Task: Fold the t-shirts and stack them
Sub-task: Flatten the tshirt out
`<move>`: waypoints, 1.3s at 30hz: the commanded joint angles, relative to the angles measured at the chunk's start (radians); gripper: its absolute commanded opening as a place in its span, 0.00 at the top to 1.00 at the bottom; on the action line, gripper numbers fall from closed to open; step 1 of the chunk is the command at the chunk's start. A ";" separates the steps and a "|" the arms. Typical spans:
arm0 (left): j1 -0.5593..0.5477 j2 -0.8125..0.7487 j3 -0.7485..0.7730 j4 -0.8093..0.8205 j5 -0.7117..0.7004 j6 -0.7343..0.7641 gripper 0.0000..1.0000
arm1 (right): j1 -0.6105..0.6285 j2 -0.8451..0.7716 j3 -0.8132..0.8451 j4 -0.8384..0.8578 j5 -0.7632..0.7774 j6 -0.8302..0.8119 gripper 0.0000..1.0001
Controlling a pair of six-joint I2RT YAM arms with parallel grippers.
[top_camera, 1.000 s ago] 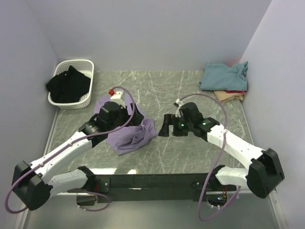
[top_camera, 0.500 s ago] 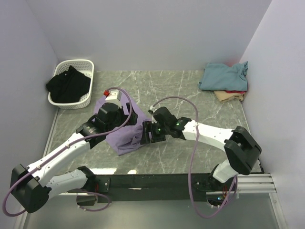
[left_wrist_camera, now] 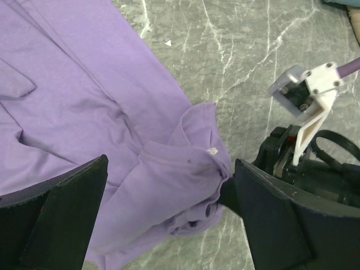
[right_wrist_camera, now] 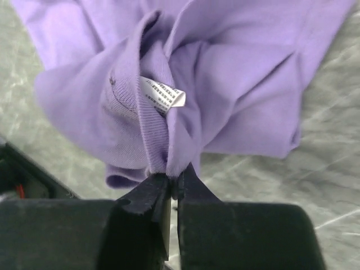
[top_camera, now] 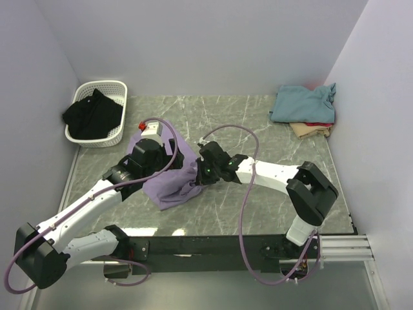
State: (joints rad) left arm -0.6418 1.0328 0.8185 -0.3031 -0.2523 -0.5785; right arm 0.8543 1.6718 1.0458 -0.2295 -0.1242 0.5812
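A grey marble table between pale walls carries the work. The lavender t-shirt lies crumpled at the centre-left of the top view, not yet folded. The other shirts, with a teal t-shirt on top, wait stacked in the upper right corner. The right gripper is pinched tight on a bunched fold near the collar, beside the white label, probably in order to pull the cloth flat. The left gripper hangs over the shirt with its jaws wide apart and holds nothing; whether it touches the fabric I cannot tell.
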 commanded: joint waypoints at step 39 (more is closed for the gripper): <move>0.133 0.758 0.390 0.159 0.073 0.149 0.01 | -0.360 -0.764 -0.236 -0.294 0.382 0.244 1.00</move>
State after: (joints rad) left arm -0.5152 1.7077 1.1564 -0.2012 -0.1844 -0.4438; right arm 0.4992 0.8963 0.8036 -0.6434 0.2970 0.8700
